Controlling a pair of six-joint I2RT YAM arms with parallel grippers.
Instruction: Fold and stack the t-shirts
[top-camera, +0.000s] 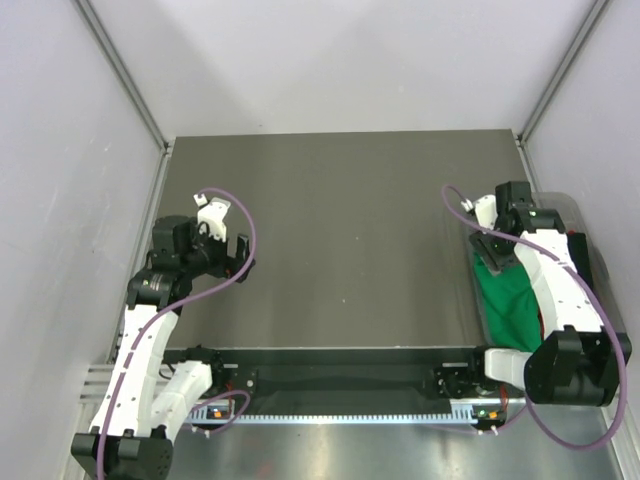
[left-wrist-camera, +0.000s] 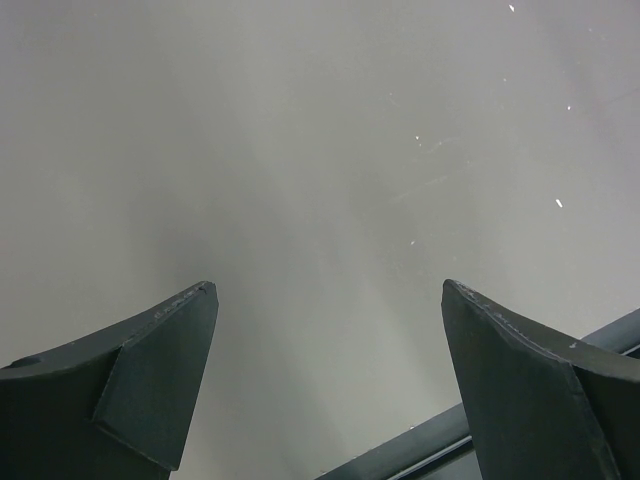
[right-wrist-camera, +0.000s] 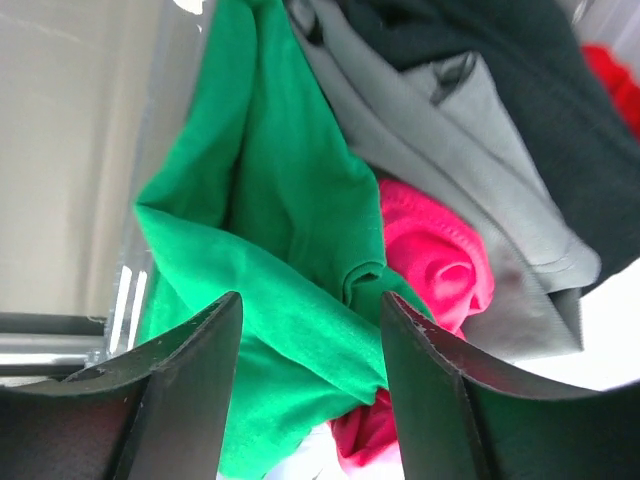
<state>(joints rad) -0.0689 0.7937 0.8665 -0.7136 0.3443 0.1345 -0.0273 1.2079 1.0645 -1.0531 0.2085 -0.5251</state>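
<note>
A heap at the right edge of the desk (top-camera: 340, 220) shows four garments: one green t-shirt (right-wrist-camera: 250, 180), one grey t-shirt (right-wrist-camera: 440, 140), one pink t-shirt (right-wrist-camera: 435, 250) and one black t-shirt (right-wrist-camera: 480, 40). The right end effector (right-wrist-camera: 310, 300) hangs just above the green t-shirt, jaws apart, gripping nothing. The left end effector (left-wrist-camera: 328, 285), wide open and empty, hovers near the left edge.

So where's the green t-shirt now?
The green t-shirt lies crumpled at the right edge of the table, beneath the right arm. In the right wrist view it sits beside a pink t-shirt and a grey t-shirt.
</note>
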